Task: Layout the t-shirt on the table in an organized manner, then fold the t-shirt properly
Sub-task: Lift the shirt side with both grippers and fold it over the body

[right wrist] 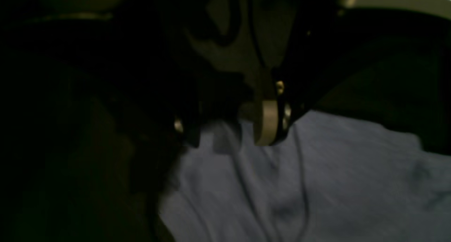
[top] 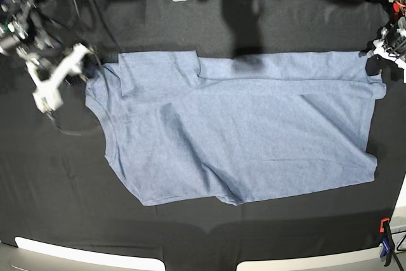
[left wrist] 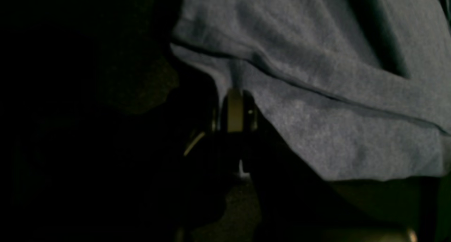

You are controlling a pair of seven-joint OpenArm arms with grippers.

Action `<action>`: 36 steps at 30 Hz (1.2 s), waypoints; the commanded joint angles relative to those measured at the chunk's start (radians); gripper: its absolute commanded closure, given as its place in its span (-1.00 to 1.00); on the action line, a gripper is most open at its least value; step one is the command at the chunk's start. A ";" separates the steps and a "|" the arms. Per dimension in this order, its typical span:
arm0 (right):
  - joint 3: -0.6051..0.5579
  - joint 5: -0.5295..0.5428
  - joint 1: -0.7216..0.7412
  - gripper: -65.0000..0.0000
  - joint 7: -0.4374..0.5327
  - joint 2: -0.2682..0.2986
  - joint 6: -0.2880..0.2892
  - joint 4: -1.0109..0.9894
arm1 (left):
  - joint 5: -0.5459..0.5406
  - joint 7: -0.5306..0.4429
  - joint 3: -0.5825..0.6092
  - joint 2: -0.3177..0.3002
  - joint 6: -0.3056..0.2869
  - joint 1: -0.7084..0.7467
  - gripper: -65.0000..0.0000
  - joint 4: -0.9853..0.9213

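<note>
So, I've got the t-shirt (top: 254, 125) lying across the black-draped table (top: 196, 239), and I'll use the shirt as my landmark for everything else. It's lying sort of sideways in the base view, wider than it is tall, with a long strip along its top edge and a raised fold line running just under that strip. A few diagonal creases cut down through the body, and there's a dark one that reaches the bottom edge around the middle. My left gripper (left wrist: 227, 111) is at the shirt's top right corner as the base view has it, with the jaws brought in narrow around the edge of the fabric, and from the left wrist view it looks like they've pinched it, though it's really dark in there. My right gripper (right wrist: 229, 125) is over at the opposite end, by the shirt's top left corner, jaws partly open with blue-grey cloth showing between and below the tips. Can't tell if those tips are touching the fabric, and that view is pretty blurry. Down past the shirt's lower right corner there's a red and blue clamp (top: 386, 242) on the table edge, well, near it anyway.
</note>
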 commanded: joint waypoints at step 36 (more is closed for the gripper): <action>-0.014 0.009 0.066 0.05 0.102 -0.147 -0.037 -0.270 | -0.023 -0.005 -0.004 -0.019 -0.008 0.005 1.00 0.009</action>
